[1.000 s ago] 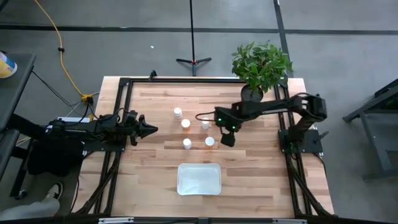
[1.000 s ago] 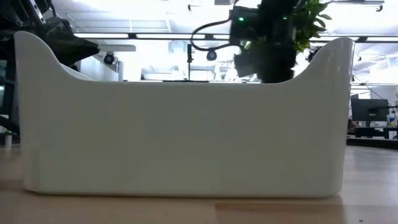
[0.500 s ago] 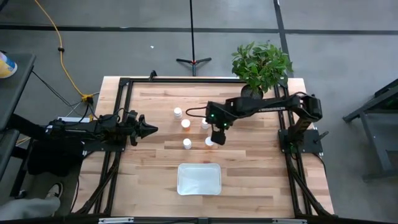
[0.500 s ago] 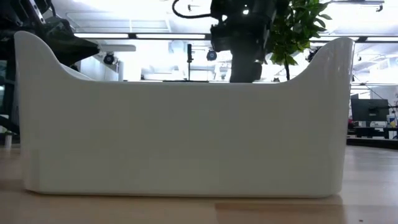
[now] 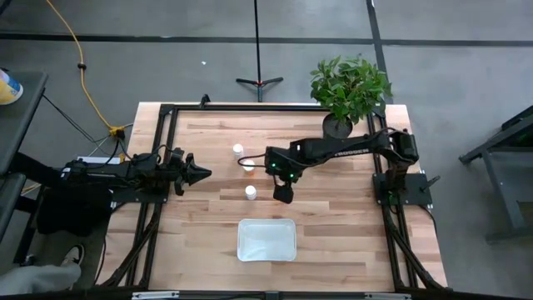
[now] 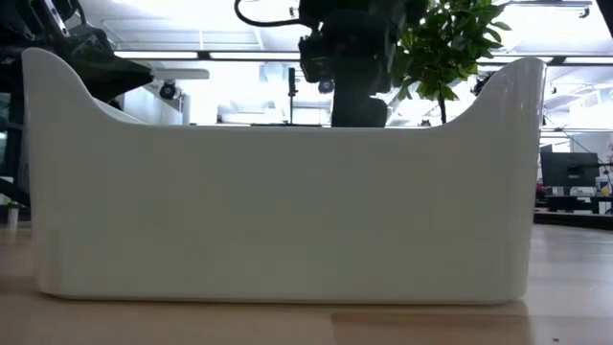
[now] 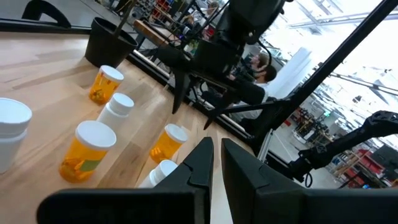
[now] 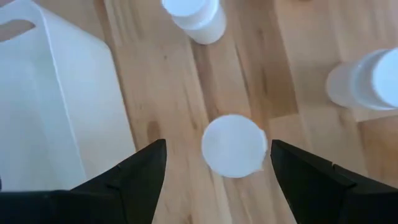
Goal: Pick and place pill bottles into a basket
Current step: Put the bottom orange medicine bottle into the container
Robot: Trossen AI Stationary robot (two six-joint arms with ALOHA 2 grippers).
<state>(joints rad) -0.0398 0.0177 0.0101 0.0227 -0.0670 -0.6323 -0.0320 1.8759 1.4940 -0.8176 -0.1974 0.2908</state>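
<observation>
My right gripper (image 5: 283, 194) hangs open, fingers pointing down, over the middle of the table just beyond the white basket (image 5: 266, 239). In the right wrist view its fingers (image 8: 146, 171) stand on either side of one upright white-capped pill bottle (image 8: 234, 146), apart from it. That bottle is hidden under the gripper in the high view. Other bottles stand upright on the table (image 5: 238, 150), (image 5: 248, 165), (image 5: 251, 192). The left wrist view shows several of them as amber with white caps (image 7: 87, 149). My left gripper (image 5: 200, 173) waits shut at the table's left side.
A black pot with a green plant (image 5: 350, 87) stands at the far right corner. The basket's wall (image 6: 287, 211) fills the low view, with my right arm (image 6: 350, 57) above and behind it. Another bottle (image 8: 193, 15) stands close beyond the gripper.
My right gripper has moved toward the table's left edge and slightly toward the near edge, ending over the bottle that stood right of the nearest one. That bottle now lies under it in the high view.
</observation>
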